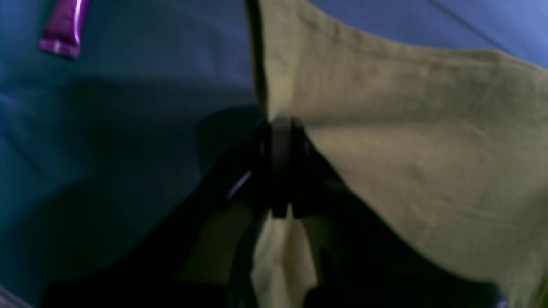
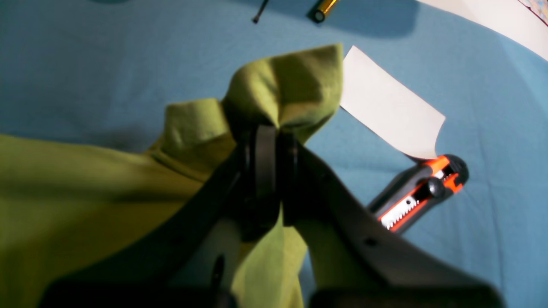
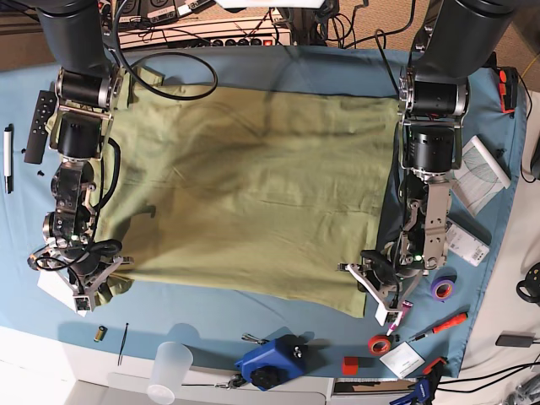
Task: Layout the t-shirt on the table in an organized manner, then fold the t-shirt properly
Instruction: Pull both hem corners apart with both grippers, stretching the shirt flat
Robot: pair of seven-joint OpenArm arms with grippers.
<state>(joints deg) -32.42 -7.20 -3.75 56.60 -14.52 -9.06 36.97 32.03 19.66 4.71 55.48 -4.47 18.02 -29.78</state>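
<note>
The olive-green t-shirt (image 3: 253, 186) lies spread wide over the teal-blue table (image 3: 211, 325), mostly flat with soft wrinkles. My left gripper (image 3: 377, 295) is at the shirt's near right corner; in the left wrist view the gripper (image 1: 280, 122) is shut on the shirt's edge (image 1: 406, 141), which hangs lifted from it. My right gripper (image 3: 87, 291) is at the near left corner; in the right wrist view the gripper (image 2: 272, 128) is shut on a bunched fold of the shirt (image 2: 291, 85) above the table (image 2: 492, 107).
A white paper slip (image 2: 385, 107) and an orange-black utility knife (image 2: 419, 192) lie just by my right gripper. A purple tube (image 1: 64, 25) lies near my left gripper. Tape rolls (image 3: 441, 288), a blue tool (image 3: 270, 363) and a plastic cup (image 3: 169, 367) line the front edge.
</note>
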